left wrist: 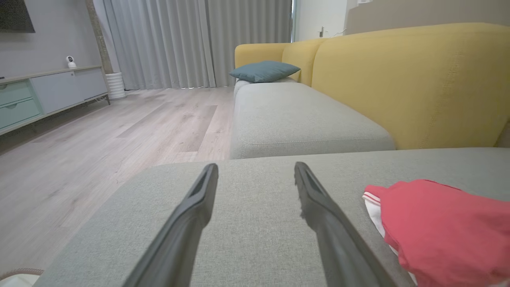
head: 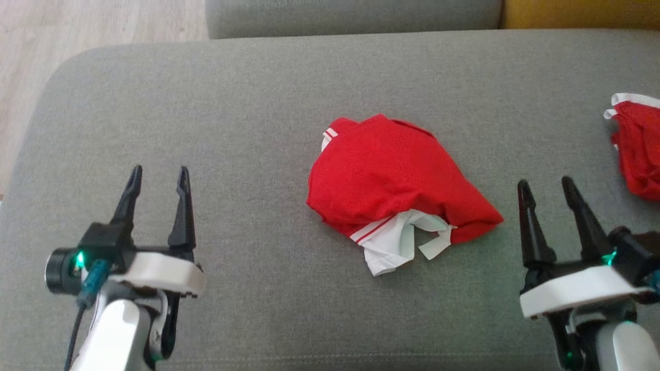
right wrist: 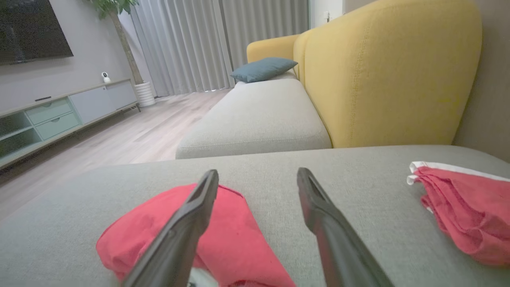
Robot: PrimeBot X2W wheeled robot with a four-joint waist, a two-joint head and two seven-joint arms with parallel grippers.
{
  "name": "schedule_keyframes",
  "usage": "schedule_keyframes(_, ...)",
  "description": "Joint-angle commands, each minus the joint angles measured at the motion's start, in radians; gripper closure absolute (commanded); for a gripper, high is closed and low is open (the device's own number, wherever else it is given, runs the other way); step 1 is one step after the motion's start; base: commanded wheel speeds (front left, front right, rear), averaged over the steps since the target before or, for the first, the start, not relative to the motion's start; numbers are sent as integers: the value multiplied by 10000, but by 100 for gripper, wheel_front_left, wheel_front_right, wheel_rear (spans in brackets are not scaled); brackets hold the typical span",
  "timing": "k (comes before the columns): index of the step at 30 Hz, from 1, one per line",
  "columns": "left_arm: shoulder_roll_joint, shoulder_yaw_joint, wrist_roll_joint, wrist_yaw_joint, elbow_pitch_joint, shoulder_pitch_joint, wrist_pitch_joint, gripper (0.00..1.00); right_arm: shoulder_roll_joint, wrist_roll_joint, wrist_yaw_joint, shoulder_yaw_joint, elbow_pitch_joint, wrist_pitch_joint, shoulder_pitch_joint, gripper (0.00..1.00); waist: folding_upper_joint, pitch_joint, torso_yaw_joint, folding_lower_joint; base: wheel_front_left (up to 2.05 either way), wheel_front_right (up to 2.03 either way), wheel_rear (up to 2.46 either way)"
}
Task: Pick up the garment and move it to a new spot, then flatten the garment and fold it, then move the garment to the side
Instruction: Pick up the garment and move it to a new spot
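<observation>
A crumpled red garment point(head: 397, 178) with white trim lies bunched in the middle of the grey sofa cushion point(head: 247, 103). My left gripper point(head: 160, 175) hovers open well to its left, nothing between its fingers. My right gripper point(head: 545, 184) stands open just right of the garment's lower corner, also empty. The left wrist view has the garment point(left wrist: 446, 227) at its lower right, beside the open left gripper point(left wrist: 255, 170). In the right wrist view the garment point(right wrist: 235, 235) lies behind the right gripper's left finger, and the right gripper point(right wrist: 258, 177) is open.
A second red piece with a white edge point(head: 639, 149) lies at the cushion's right edge, also in the right wrist view point(right wrist: 466, 207). A yellow backrest point(left wrist: 410, 83) rises behind. Another grey seat point(left wrist: 295, 119) with a teal pillow point(left wrist: 263, 71) extends beyond. Wooden floor point(head: 77, 31) lies to the left.
</observation>
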Motion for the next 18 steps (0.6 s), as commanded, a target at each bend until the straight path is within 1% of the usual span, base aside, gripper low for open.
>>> schedule_keyframes(1,263,427,112,-44,-374,-232,-120,0,-36,-62,65,250,-363,34,-40,0,-1,-67,-35,0,0,0,0)
schedule_keyframes(9,192,379,340,-38,-628,462,-121,0,-36,-73,65,262,-416,139,321,0,-1,-441,-69,0,0,0,0)
schedule_keyframes(18,311,281,360,-75,-623,810,-119,0,-36,-28,65,255,-488,251,499,0,-1,-614,-52,0,0,0,0)
